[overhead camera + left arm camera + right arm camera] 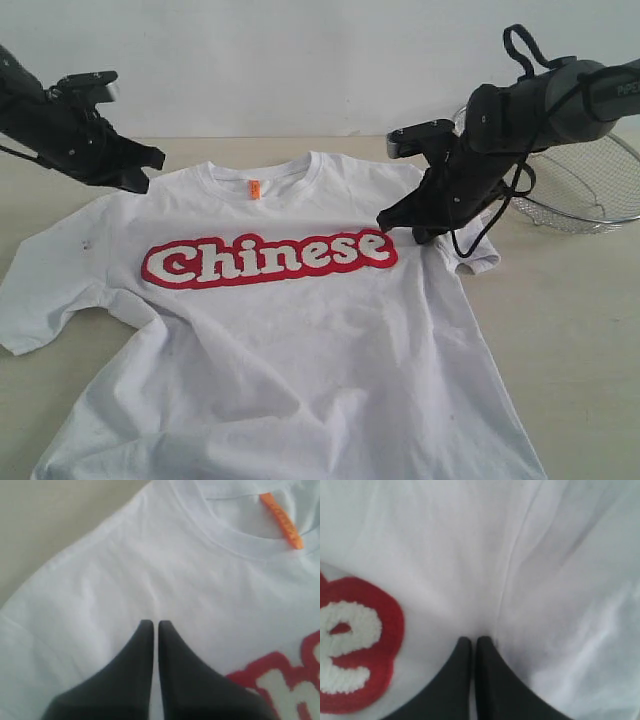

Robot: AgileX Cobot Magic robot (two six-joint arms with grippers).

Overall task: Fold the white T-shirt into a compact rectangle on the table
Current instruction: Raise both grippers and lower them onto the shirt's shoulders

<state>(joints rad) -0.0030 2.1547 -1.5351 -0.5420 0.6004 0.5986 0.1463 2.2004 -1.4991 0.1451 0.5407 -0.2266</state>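
The white T-shirt (300,340) lies face up and spread out on the table (580,330). Its red "Chinese" lettering (268,260) crosses the chest, and the orange neck tag (254,189) sits at the collar. My left gripper (150,172) hangs shut over the shirt's left shoulder. In its wrist view the left gripper (151,624) holds nothing, with flat cloth (125,570) and the tag (282,520) beyond it. My right gripper (386,222) is shut, its tips down at the cloth just right of the lettering's last letter. Its wrist view shows the right gripper (470,640) at a seam, the letter "e" (350,645) beside it.
A silver wire-mesh basket (590,190) stands on the table at the back right, behind the right arm. The shirt's lower hem runs off the front edge of the exterior view. Bare tabletop shows on both sides of the shirt.
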